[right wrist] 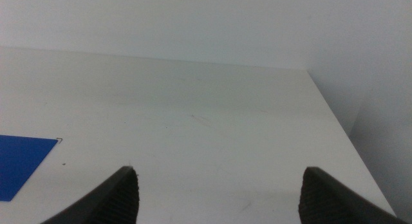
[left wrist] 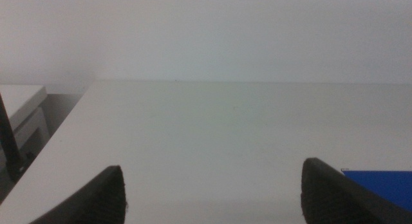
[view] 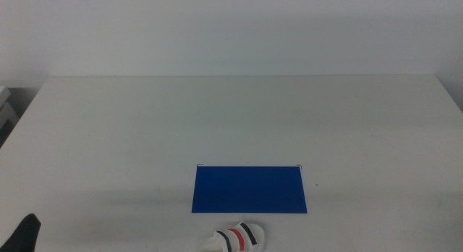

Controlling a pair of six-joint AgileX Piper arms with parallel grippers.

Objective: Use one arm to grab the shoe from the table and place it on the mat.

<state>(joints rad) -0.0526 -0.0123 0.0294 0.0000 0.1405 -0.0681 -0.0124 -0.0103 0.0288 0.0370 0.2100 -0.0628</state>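
The white shoe with black, red and black straps lies on the white table at the front edge, just in front of the blue mat. The mat lies flat near the table's front middle; a corner of it shows in the left wrist view and in the right wrist view. My left gripper shows only as a dark tip at the bottom left of the middle view; in its wrist view its jaws stand wide apart and empty. My right gripper is out of the middle view, with jaws wide apart and empty.
The table's left edge, with a grey stand and a black cable beside it, shows in the left wrist view. The table's right edge shows in the right wrist view. A plain white wall stands behind.
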